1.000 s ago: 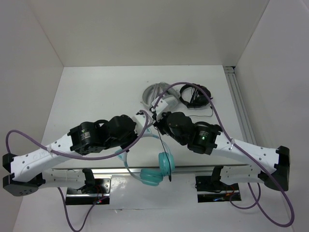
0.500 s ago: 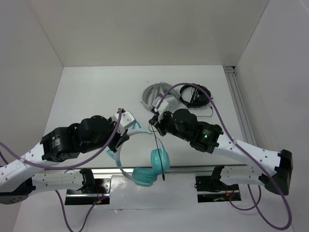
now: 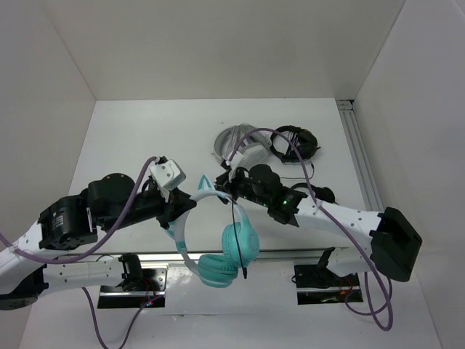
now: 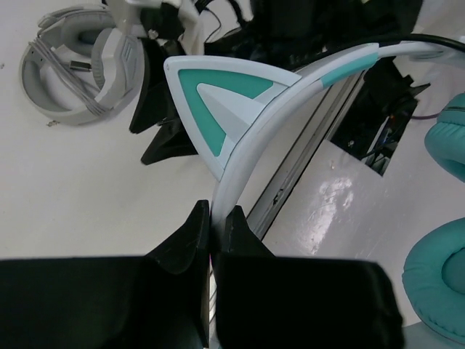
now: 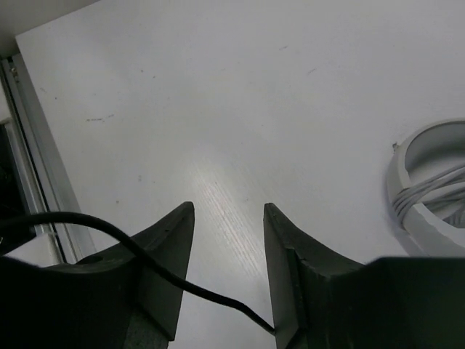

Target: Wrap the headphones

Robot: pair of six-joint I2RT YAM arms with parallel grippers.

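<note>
the headphones (image 3: 216, 267): bottom centre of the top view, apparently lifted over the near edge of the table (image 3: 138, 131); the teal ear cups (image 3: 240, 243) sit lowest in frame and the headband (image 4: 290, 91) arches up and left from them.
left jaws: together, clamped on the pale headband just below a cat ear (image 4: 221, 102), at centre left of the top view.
right jaws: apart, at the centre of the top view, just right of the headband's top; gripping nothing.
cable (image 3: 234, 218): thin and black; it crosses the gap between the right jaws and drops toward the bottom of the frame past the cups.
key relation: the cable's long axis runs up-down in the top view with its upper part already between the right jaws, so the right arm looks nearer for winding while the left anchors.
beyond: white-grey headphones (image 3: 236, 145) and black headphones (image 3: 294, 142) lie at upper centre.
</note>
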